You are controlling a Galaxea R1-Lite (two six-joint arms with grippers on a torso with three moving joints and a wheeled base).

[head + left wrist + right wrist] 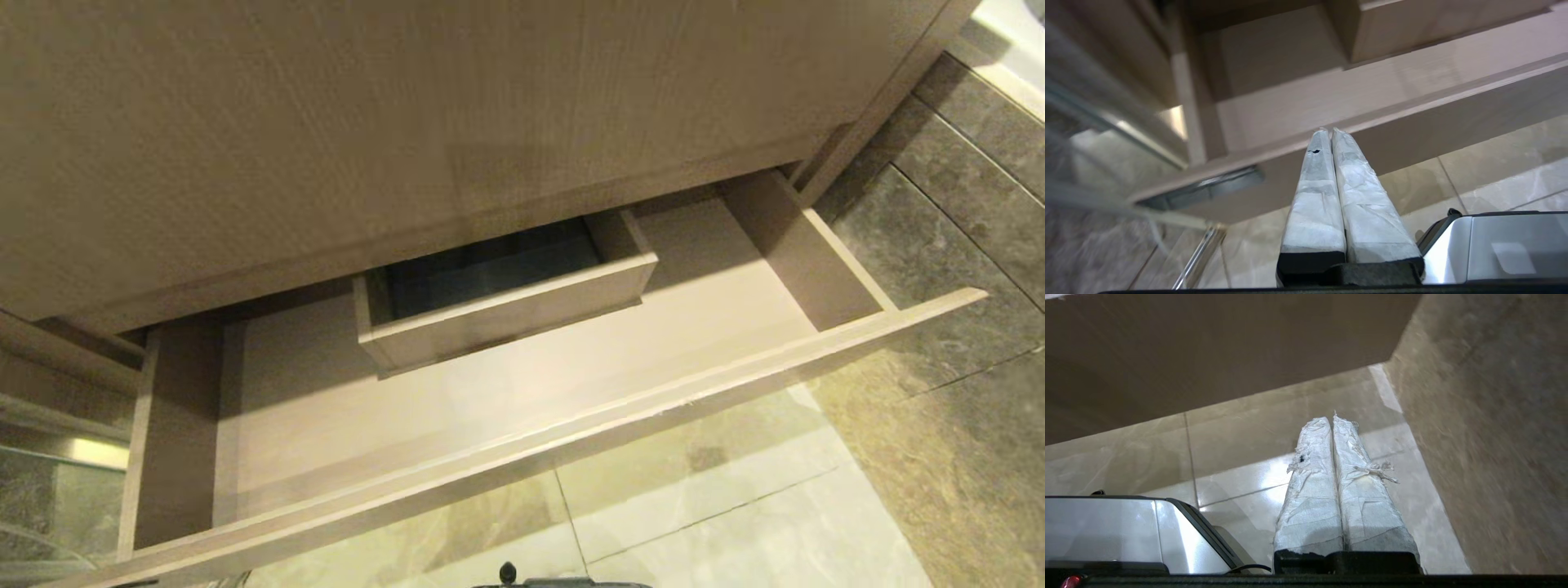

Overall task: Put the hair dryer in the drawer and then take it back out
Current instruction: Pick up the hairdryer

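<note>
A: What is hidden or cut off here?

B: In the head view neither arm shows. The wide, shallow, light wood-grain drawer (522, 384) stands pulled out beneath a taller wood-grain panel (367, 122), and its left end runs off past the picture's edge. The boxed cut-out (506, 294) at the back of the drawer is dark inside, so I cannot make out what lies in it, if anything.

A: And the small white hair dryer?

B: I cannot find it in any view. The drawer's floor that shows is bare wood, so where the dryer sits I cannot tell.

A: Where is the left gripper?

B: The left gripper (1329, 131), with fingers wrapped in white tape (1314, 196), hangs low in front of the drawer. Its tips are pressed together with nothing between them, and they point up at the drawer's front edge (1412, 122), apart from it. A dark metal strip (1208, 188) shows under the drawer's end, and glossy beige floor tiles (1494, 171) lie beyond.

A: The right one?

B: The right gripper (1331, 418) has taped fingers too (1310, 498), the tape frayed in places. They are squeezed tight, holding nothing. It hangs over the glossy tiles (1241, 428), with the drawer's shaded front (1208, 343) above and a rough brownish-grey stone surface (1486, 437) on one side.

A: Anything else near them?

B: A silver-grey part of the robot's body sits just beside each gripper (1502, 245) (1126, 531), cut off by the picture's edge in both wrist views.
</note>
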